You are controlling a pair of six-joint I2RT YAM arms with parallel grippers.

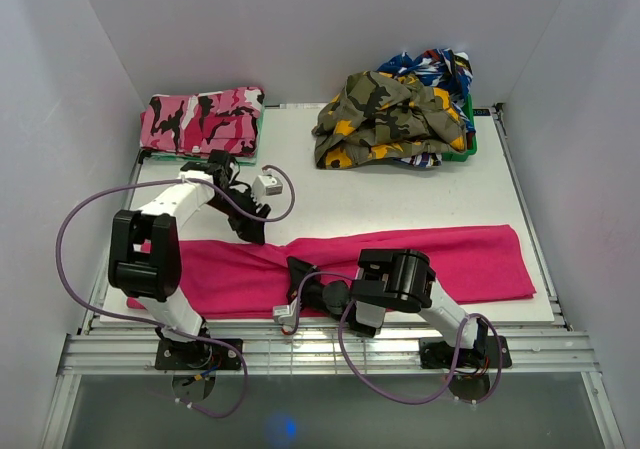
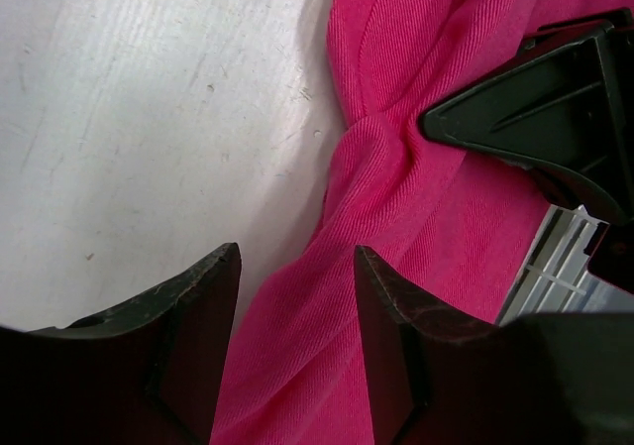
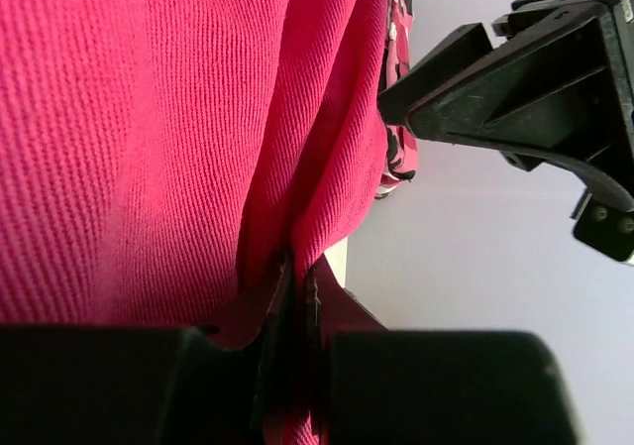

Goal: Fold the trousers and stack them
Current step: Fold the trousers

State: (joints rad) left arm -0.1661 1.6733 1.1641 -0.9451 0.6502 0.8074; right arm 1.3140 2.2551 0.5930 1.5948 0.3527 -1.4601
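Observation:
The magenta-pink trousers (image 1: 450, 259) lie stretched left to right across the near part of the white table (image 1: 400, 194), pinched into a twist near the middle. My right gripper (image 1: 297, 269) is shut on a raised fold of the fabric at that twist. In the right wrist view (image 3: 297, 272) the cloth (image 3: 149, 148) runs between the closed fingers. My left gripper (image 1: 252, 231) is open just above the trousers' far edge, close to the right gripper. In the left wrist view (image 2: 297, 267) pink fabric (image 2: 416, 227) lies below and between the spread fingers without touching them.
A folded pink-black-white camouflage pair (image 1: 200, 119) sits at the back left. An olive-yellow camouflage garment (image 1: 385, 119) and blue patterned clothes (image 1: 430, 66) fill a green basket (image 1: 468, 147) at the back right. White walls enclose the table.

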